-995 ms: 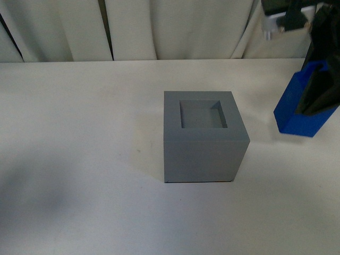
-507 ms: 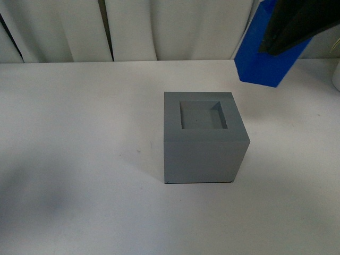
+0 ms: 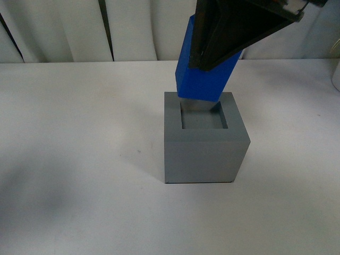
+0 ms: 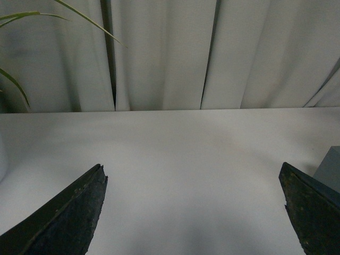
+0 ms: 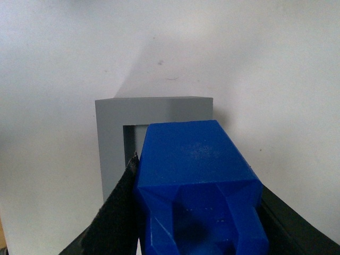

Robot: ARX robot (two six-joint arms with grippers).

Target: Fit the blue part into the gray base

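Observation:
The gray base (image 3: 204, 143) is a cube with a square recess in its top and stands in the middle of the white table. My right gripper (image 3: 212, 53) is shut on the blue part (image 3: 204, 69) and holds it tilted in the air just above the far edge of the recess. In the right wrist view the blue part (image 5: 194, 175) sits between the black fingers and hides most of the gray base (image 5: 114, 133). My left gripper (image 4: 194, 186) is open and empty over bare table; a corner of the gray base (image 4: 329, 170) shows beside one finger.
White curtains (image 3: 133, 26) hang behind the table's far edge. A plant leaf (image 4: 32, 16) shows in the left wrist view. A white object's edge (image 3: 337, 74) sits at the far right of the table (image 3: 64, 159).
My right gripper has carried the blue part up from the table at the right, then leftward, to a spot over the gray base. The base has not moved.

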